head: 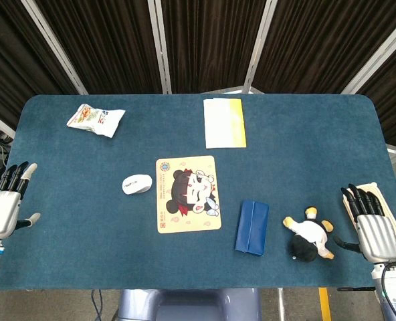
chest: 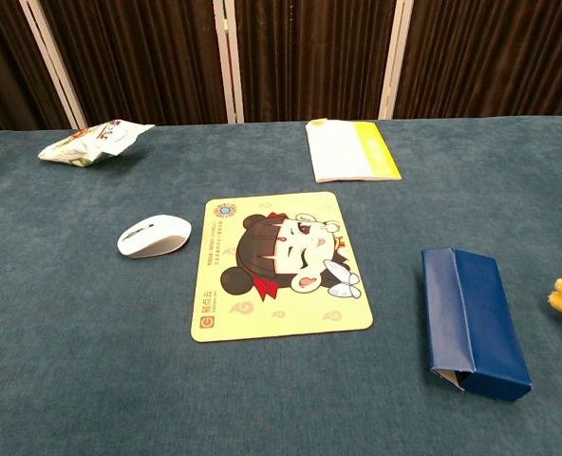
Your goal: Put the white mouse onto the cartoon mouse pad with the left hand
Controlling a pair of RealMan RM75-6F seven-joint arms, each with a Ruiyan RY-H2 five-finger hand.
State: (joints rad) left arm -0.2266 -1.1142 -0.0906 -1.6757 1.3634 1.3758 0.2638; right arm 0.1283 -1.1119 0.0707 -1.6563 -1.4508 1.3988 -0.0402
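Head view: the mouse (head: 137,184) lies on the table (head: 64,221) just left of the pad (head: 188,194), not on it; left hand (head: 3,204) and right hand (head: 372,224) hover above the table's edges, fingers spread, holding nothing.

Chest view: neither hand shows; the mouse looks light, rigid and smooth, probably slippery, best taken across its flanks; a container, the blue case, visible at the right.
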